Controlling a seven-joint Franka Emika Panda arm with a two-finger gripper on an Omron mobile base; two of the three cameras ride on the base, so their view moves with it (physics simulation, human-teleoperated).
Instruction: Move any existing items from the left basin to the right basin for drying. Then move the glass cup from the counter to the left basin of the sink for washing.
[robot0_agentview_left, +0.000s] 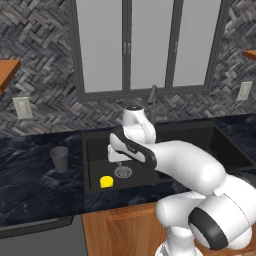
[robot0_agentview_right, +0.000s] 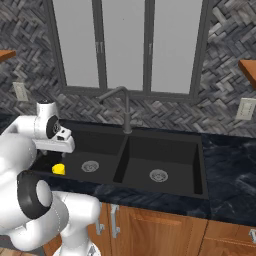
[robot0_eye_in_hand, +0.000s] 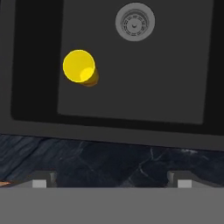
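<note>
The yellow cup (robot0_eye_in_hand: 78, 65) sits in the left basin (robot0_agentview_left: 95, 150) near its drain (robot0_eye_in_hand: 134, 22); the gripper (robot0_eye_in_hand: 111, 180) hovers above, jaws spread and empty. First step: descend and grasp it.

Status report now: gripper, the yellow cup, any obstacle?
Gripper open, empty, above left black basin. Small bright yellow cup on basin floor, untouched. Grey translucent tumbler upright on black marble counter. Nothing between gripper and cup.

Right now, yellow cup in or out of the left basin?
In. The yellow cup stands on the left basin floor, beside its drain.
</note>
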